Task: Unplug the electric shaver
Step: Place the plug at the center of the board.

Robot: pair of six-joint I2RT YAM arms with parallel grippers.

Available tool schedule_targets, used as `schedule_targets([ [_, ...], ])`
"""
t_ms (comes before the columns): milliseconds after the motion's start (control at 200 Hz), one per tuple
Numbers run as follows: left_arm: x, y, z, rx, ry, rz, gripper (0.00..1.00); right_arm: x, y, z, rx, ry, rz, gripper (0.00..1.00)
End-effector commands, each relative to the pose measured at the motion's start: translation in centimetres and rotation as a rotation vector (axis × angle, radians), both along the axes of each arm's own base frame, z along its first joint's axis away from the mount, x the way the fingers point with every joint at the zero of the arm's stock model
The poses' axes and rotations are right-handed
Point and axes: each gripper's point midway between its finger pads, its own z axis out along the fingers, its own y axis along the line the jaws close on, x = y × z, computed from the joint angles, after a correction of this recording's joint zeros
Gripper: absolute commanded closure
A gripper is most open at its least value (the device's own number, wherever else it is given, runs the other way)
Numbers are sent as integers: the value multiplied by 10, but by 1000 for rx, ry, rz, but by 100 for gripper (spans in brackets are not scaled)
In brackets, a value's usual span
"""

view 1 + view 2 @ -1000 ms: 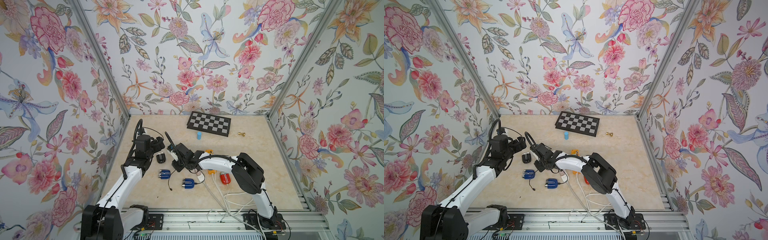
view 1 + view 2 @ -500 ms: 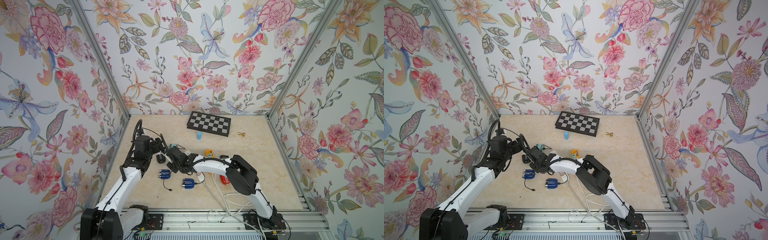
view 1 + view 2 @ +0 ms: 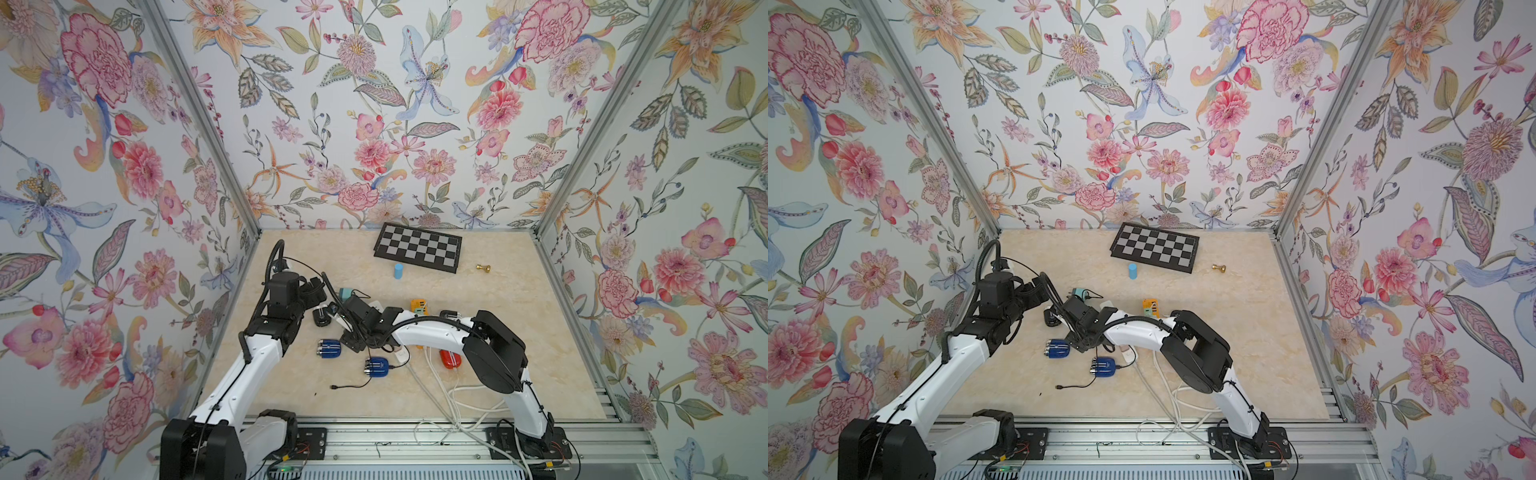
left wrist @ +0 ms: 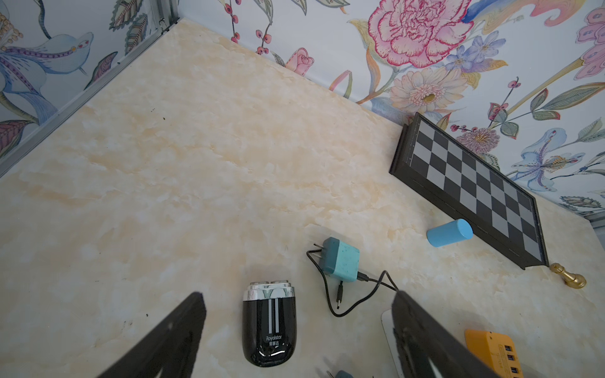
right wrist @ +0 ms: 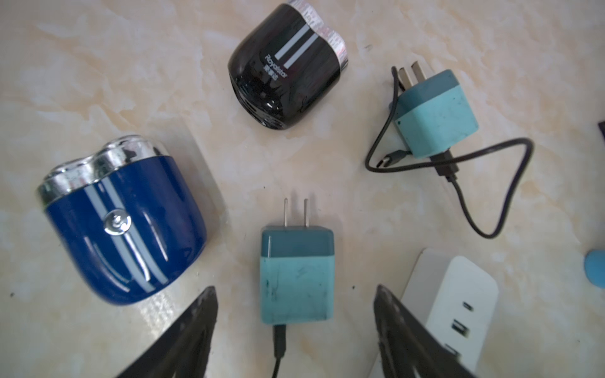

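**Chargers down, shavers scattered:** my right pincer [image 5: 294, 289] stands wide above the marbled surface [image 5: 229, 157]. Its 2 black fingers [image 5: 190, 333] flank a teal charger [image 5: 296, 281] without touching it. The charger lies flat just beside the white power strip [image 5: 458, 294], its 2 prongs bare and plugged into nothing. A black cable [image 5: 278, 347] runs from its rear end out of sight under my wrist.

A blue shaver [image 5: 121, 222] lies on the surface to one side of the charger. Beyond it the black shaver [image 5: 288, 68] lies unplugged. Near that one is a 2nd teal charger [image 5: 435, 117], whose short lead [image 5: 491, 183] is looped with its free end loose on the surface.

My left pincer [image 4: 297, 294] is wide and empty too. It hovers with the black shaver in line between its fingers, apart from both.

In both top views a 2nd blue shaver [image 3: 376, 368] sits nearer the front rail, with a black lead at its base. By the back wall are a chessboard [image 3: 417, 252], a pale blue cylinder [image 3: 398, 271] and a brass chess piece [image 3: 483, 269].
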Motion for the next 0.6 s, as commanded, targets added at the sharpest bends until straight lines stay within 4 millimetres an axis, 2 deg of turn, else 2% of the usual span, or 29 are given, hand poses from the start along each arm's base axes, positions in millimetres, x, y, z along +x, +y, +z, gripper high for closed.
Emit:
schedule_targets([
  [0, -3, -1, 3, -21, -7, -6, 9, -13, -6, 29, 0, -29, 62, 23],
  [135, -6, -10, 0, -78, -3, -29, 10, -18, -10, 54, 31, -55, 99, 23],
  [240, -13, -27, -4, -126, 2, -57, 11, -20, -21, 76, 79, -46, 113, 24],
  [420, -30, -77, -25, -186, 47, -132, 12, -20, -66, 93, 131, -4, 103, 29],
  [595, -47, -107, -50, -297, 109, -146, 14, -17, -115, 92, 154, -12, 17, 30],
])
